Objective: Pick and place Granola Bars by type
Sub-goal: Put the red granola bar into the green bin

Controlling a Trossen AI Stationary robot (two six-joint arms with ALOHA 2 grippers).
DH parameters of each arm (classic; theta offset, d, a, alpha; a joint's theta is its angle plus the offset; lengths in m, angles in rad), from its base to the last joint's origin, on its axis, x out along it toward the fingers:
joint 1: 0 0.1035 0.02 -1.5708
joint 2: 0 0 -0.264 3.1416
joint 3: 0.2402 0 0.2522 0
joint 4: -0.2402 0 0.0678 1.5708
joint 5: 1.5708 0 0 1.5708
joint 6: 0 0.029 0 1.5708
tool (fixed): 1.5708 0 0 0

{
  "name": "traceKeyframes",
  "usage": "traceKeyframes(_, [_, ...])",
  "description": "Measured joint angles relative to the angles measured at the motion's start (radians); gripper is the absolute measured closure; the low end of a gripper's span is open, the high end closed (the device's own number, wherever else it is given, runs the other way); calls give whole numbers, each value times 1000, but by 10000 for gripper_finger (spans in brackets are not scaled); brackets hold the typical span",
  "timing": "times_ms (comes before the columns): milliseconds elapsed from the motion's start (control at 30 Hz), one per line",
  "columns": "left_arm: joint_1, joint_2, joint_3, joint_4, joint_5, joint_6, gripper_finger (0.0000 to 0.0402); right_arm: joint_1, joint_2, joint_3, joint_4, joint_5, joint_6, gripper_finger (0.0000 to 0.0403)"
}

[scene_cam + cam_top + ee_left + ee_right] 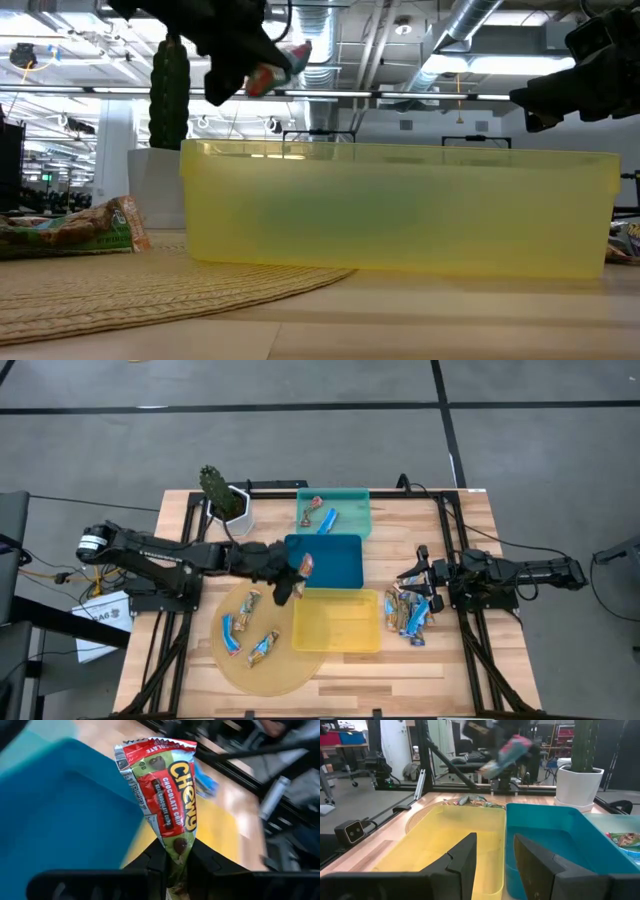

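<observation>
Fingers (159,862) of your left gripper (177,865) are pinched tight on the bottom end of a red Chewy chocolate chip bar (165,795), so you're mid-carry, pick done and drop not yet made. From the high view, that bar (304,565) hangs over the near left corner of the blue tray (335,555), right by the seam with the yellow tray (345,622), while the teal tray (345,505) beyond the blue one already holds a couple of bars. Next you'll want to settle which tray takes the reds, get squarely over it, then release. The low view just shows the bar (275,68) well above the yellow tray's wall; tray floors are hidden there. In the right wrist view, your right gripper (492,852) idles beside the yellow tray, jaws partly apart and empty. Can't read the wrappers in the teal tray, so matching type is a guess.
</observation>
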State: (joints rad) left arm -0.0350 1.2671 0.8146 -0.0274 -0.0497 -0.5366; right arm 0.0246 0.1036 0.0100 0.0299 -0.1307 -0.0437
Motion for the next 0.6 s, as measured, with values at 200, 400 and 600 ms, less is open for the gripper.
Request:
traceKeyframes(200, [129, 0, 0, 0, -47, 62, 366, 0, 0, 0, 0, 0, 0, 278])
traceKeyframes(400, [265, 0, -1, 38, -71, 133, 366, 0, 0, 0, 0, 0, 0, 278])
traceKeyframes(600, [395, 0, -1, 68, -61, 176, 366, 0, 0, 0, 0, 0, 0, 278])
